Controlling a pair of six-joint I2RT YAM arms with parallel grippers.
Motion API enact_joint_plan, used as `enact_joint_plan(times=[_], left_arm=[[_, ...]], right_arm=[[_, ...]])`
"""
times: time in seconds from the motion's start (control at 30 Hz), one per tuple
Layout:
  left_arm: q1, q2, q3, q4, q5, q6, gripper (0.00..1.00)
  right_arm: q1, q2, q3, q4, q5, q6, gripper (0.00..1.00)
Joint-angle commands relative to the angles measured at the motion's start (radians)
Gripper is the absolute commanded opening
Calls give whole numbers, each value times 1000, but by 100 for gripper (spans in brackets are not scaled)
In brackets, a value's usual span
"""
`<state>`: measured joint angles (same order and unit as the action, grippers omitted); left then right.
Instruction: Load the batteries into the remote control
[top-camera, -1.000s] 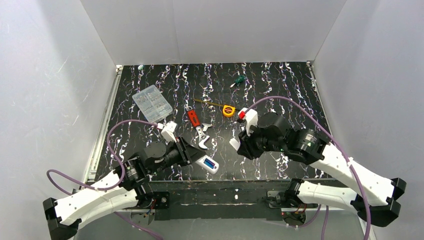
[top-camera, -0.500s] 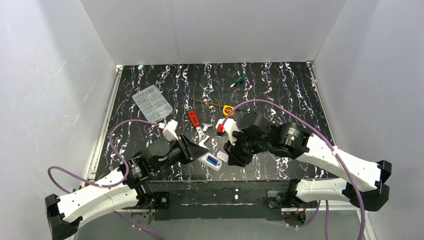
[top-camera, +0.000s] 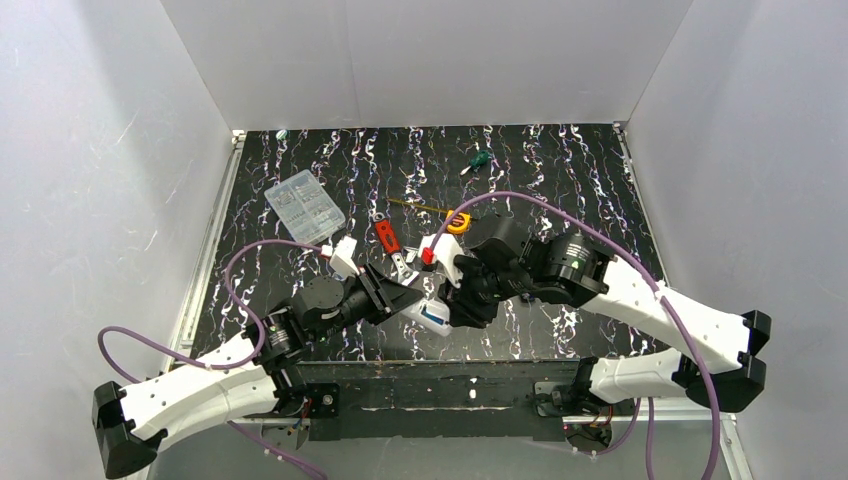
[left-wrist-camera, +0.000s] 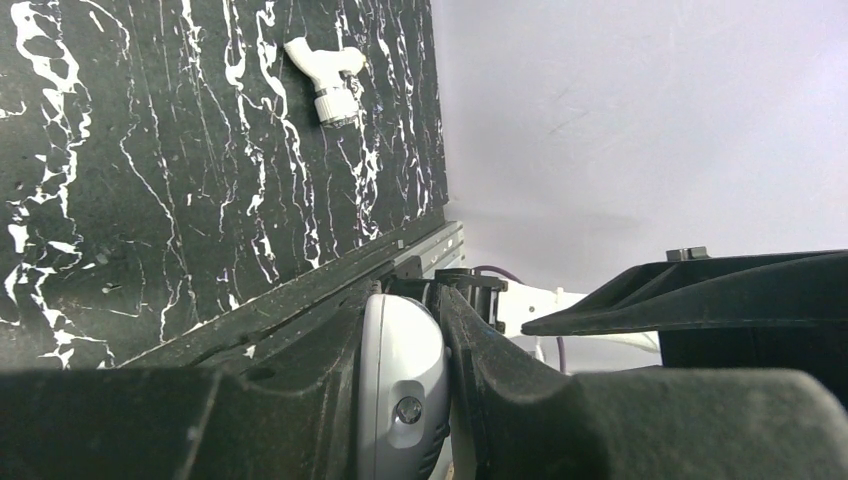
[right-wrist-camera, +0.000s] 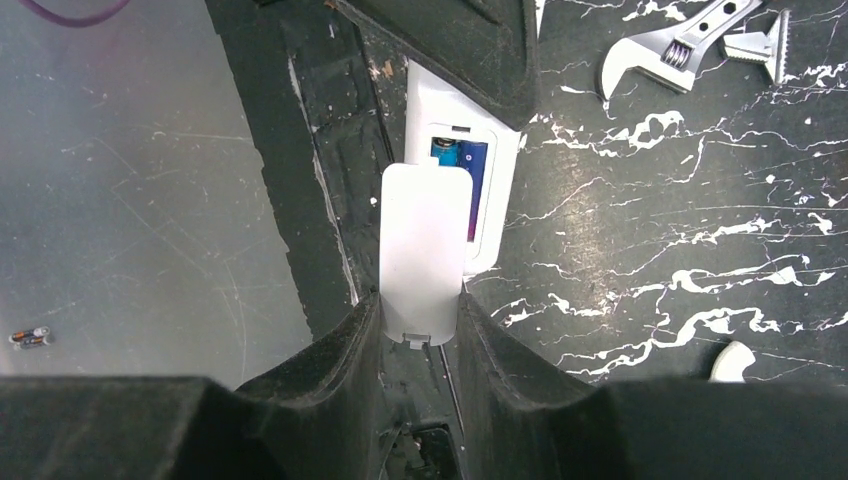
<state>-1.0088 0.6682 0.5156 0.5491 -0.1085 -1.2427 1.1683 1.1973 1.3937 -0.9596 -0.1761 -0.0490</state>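
My left gripper (top-camera: 405, 300) is shut on the white remote control (top-camera: 432, 318), holding it just above the table's near edge. In the left wrist view the remote control's rounded end (left-wrist-camera: 400, 390) sits clamped between the jaws of the left gripper (left-wrist-camera: 400, 310). My right gripper (right-wrist-camera: 420, 300) is shut on a flat white battery cover (right-wrist-camera: 422, 250). It holds the cover over the remote control's open compartment (right-wrist-camera: 478, 200), where blue batteries (right-wrist-camera: 458, 160) lie. In the top view the right gripper (top-camera: 458, 305) is right against the remote control.
A red-handled silver wrench (top-camera: 405, 275), a yellow tape measure (top-camera: 458, 221), a green screwdriver (top-camera: 478, 160) and a clear parts box (top-camera: 304, 205) lie farther back. A white angled fitting (left-wrist-camera: 325, 75) lies on the marbled table. Two tiny cylinders (right-wrist-camera: 28, 337) rest on the grey floor.
My right arm has swung left and come up against the remote control with the cover in its jaws. The left arm has carried the remote control slightly rightward.
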Motion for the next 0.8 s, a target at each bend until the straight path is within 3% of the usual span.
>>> enact_joint_plan(times=[0.0, 0.77], left_arm=[[3, -1, 35, 84, -11, -37, 0], [2, 2, 58, 37, -38, -46, 0]], right_arm=[[7, 30, 67, -56, -14, -39, 23], [10, 107, 96, -80, 80, -28, 23]])
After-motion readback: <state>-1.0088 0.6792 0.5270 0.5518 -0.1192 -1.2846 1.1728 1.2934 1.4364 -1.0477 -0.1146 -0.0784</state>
